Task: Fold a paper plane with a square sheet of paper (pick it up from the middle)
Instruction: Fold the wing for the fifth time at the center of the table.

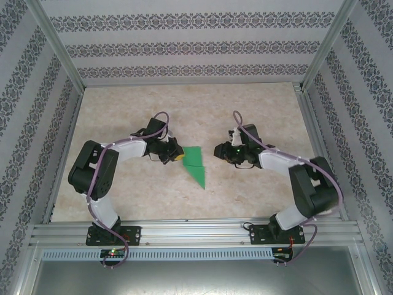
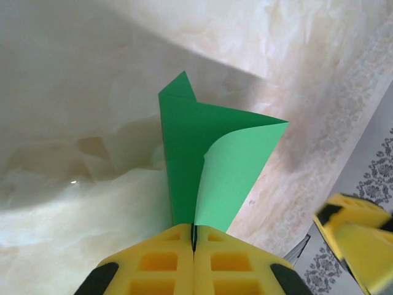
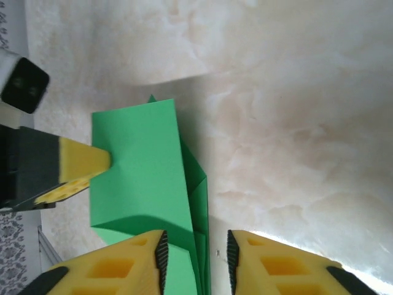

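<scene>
The bright-green sheet of paper [image 1: 196, 166] is folded into a creased, pointed paper plane shape, its tip towards the near edge of the table. My left gripper [image 1: 179, 156] is shut on its left edge. In the left wrist view the yellow fingers [image 2: 159, 264] pinch the paper [image 2: 202, 153], and a flap curls open above them. My right gripper [image 1: 218, 150] stands open just right of the paper. Seen from the right wrist, its jaws [image 3: 195, 255] straddle the folded edge of the paper [image 3: 141, 166] without touching it, and the left fingertip [image 3: 80, 165] grips the far side.
The beige marbled tabletop [image 1: 184, 104] is bare around the paper. Patterned walls and metal frame posts [image 1: 61, 55] enclose it on three sides. A metal rail [image 1: 196, 233] runs along the near edge by the arm bases.
</scene>
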Tool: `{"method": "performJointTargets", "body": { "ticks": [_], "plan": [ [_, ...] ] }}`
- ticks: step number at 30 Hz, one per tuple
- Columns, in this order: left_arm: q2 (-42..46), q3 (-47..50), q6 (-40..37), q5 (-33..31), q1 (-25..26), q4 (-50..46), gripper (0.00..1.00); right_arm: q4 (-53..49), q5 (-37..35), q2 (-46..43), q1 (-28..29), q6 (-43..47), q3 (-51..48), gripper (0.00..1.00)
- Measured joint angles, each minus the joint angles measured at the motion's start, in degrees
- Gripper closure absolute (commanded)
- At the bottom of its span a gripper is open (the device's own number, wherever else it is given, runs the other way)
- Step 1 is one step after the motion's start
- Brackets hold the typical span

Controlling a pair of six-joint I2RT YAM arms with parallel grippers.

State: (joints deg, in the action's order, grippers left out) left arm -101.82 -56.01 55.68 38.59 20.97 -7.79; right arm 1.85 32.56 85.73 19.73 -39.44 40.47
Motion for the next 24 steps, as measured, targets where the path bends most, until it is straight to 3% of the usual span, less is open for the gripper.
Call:
{"method": "performJointTargets", "body": {
  "ticks": [11, 17, 18, 24],
  "plan": [
    [3.52, 5.99, 4.81, -4.37, -0.04, 3.17, 0.92, -1.4, -13.11, -15.45, 6.21, 1.33, -7.52, 0.59],
    [3.63, 6.21, 5.77, -4.83, -0.04, 3.61, 0.92, 0.24, -19.85, -19.21, 11.8, 4.0, -11.3, 0.53],
    [3.72, 6.23, 5.92, -4.98, -0.04, 3.63, 0.92, 0.83, -21.03, -19.8, 13.05, 4.87, -11.85, 0.45],
    [4.63, 7.08, 6.56, -5.55, -0.04, 3.85, 0.92, 1.57, -26.88, -20.98, 19.41, 11.37, -12.11, 0.47]
  ]
}}
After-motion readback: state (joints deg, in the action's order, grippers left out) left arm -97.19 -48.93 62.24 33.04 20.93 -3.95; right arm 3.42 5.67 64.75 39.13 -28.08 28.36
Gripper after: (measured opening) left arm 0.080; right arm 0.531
